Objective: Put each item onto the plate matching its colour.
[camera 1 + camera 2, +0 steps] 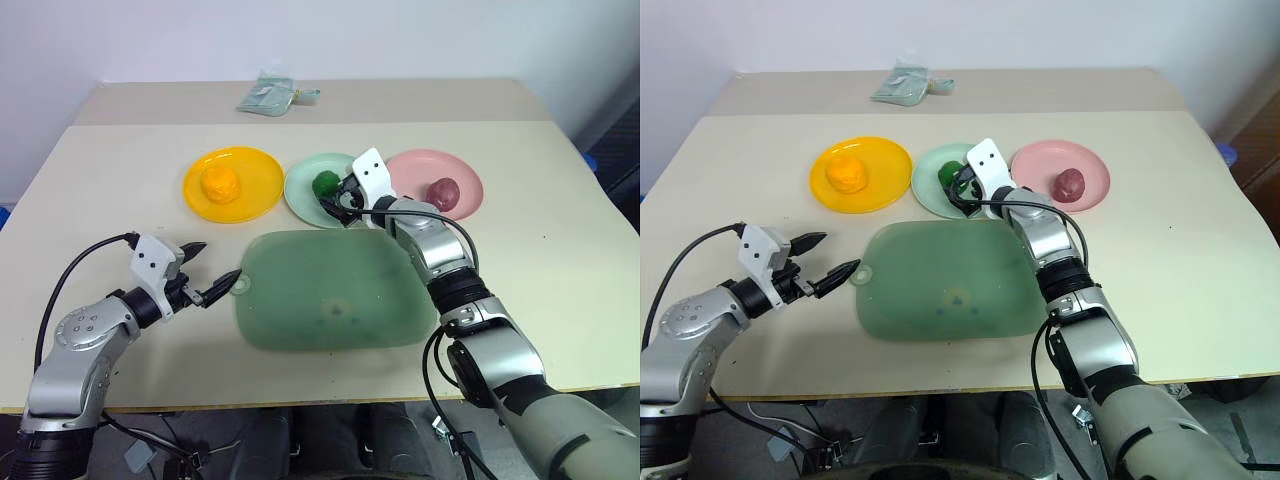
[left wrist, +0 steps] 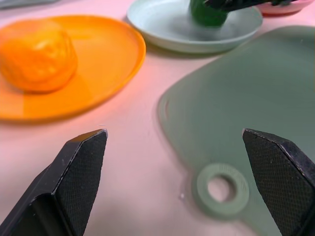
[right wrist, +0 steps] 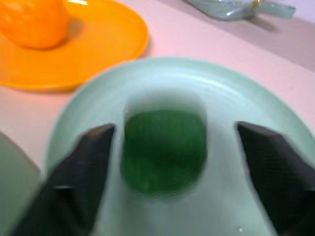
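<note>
Table [image 1: 560, 300] carries three round plates in a row at the 12 o'clock side of a large green tray [image 1: 330, 290]. Yellow plate [image 1: 250, 185] sits toward 10 o'clock of the tray and holds the orange-yellow ball [image 1: 221, 184]. Mint green plate [image 1: 302, 190] is at 12 o'clock and holds the green ball [image 1: 326, 184]. Pink plate [image 1: 465, 180] is at 2 o'clock and holds the reddish-purple ball [image 1: 443, 192].

A crumpled clear bag [image 1: 268, 97] lies at the far edge, well apart from the plates.

Right gripper [image 3: 179, 167] hangs over the mint green plate, fingers spread wide on either side of the green ball, not gripping it. The right forearm crosses the tray's 1 o'clock corner and covers the near right rim of the mint plate.

Left gripper [image 1: 212, 270] is released, jaws apart, at the tray's 9 o'clock edge, just beside its ringed tab [image 2: 222, 189], holding nothing.

The balls are rounded lumps; no long axis can be made out.
</note>
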Action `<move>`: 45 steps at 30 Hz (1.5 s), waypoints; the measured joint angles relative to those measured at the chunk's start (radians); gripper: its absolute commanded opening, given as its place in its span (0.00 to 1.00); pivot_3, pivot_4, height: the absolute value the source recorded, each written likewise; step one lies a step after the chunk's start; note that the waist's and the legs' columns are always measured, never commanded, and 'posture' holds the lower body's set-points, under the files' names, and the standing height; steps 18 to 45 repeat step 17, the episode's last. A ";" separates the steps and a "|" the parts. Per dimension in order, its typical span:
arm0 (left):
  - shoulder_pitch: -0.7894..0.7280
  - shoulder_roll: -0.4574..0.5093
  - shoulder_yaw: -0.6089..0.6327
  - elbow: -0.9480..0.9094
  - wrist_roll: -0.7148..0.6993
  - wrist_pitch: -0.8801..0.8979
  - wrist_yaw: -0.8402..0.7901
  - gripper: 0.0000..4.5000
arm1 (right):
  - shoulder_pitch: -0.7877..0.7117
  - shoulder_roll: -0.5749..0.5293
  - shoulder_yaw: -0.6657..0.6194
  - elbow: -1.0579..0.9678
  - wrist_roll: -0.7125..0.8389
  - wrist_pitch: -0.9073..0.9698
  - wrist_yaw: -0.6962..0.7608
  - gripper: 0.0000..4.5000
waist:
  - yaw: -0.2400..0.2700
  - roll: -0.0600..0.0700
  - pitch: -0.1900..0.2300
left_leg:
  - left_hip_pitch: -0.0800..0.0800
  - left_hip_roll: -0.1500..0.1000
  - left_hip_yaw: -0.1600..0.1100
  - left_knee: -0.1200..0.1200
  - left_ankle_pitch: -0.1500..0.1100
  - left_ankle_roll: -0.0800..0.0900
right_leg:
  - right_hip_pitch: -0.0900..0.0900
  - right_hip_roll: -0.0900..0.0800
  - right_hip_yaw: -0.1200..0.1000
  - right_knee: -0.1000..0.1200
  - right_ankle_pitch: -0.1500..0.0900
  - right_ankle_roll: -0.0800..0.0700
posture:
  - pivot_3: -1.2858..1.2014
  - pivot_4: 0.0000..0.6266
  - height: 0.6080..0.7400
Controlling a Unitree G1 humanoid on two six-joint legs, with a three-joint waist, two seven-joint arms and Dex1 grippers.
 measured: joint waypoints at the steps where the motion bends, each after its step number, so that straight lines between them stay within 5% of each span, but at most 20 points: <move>1: 0.003 -0.006 0.002 -0.009 -0.001 0.000 0.008 1.00 | 0.009 -0.021 -0.001 -0.020 0.002 -0.026 0.030 0.98 | 0.000 0.000 0.000 | 0.000 0.000 0.000 0.000 0.000 0.000 | 0.000 0.000 0.000 0.000 0.000 0.000 | 0.52 0.24 1.00; 10: 0.052 -0.007 0.108 0.034 0.013 -0.025 0.057 1.00 | 0.341 -0.394 -0.194 -0.415 0.240 -0.006 0.427 0.98 | 0.000 0.000 0.000 | 0.001 0.002 0.001 0.000 0.000 0.000 | 0.002 0.000 0.000 -0.003 0.000 0.000 | 0.52 0.24 1.00; 16: 0.164 0.032 0.244 0.130 0.020 -0.064 0.037 1.00 | 0.614 -0.588 -0.389 -0.452 0.368 0.138 0.556 0.98 | 0.002 0.000 0.000 | 0.002 0.002 0.002 0.000 0.000 0.001 | 0.002 -0.001 0.001 -0.004 0.000 0.000 | 0.52 0.24 1.00; 45: 0.171 0.032 0.255 0.137 0.019 -0.065 0.035 1.00 | 0.635 -0.598 -0.408 -0.458 0.381 0.150 0.567 0.98 | 0.002 0.000 0.000 | 0.002 0.002 0.002 0.000 0.000 0.000 | 0.001 -0.002 0.001 -0.004 0.000 0.000 | 0.52 0.24 1.00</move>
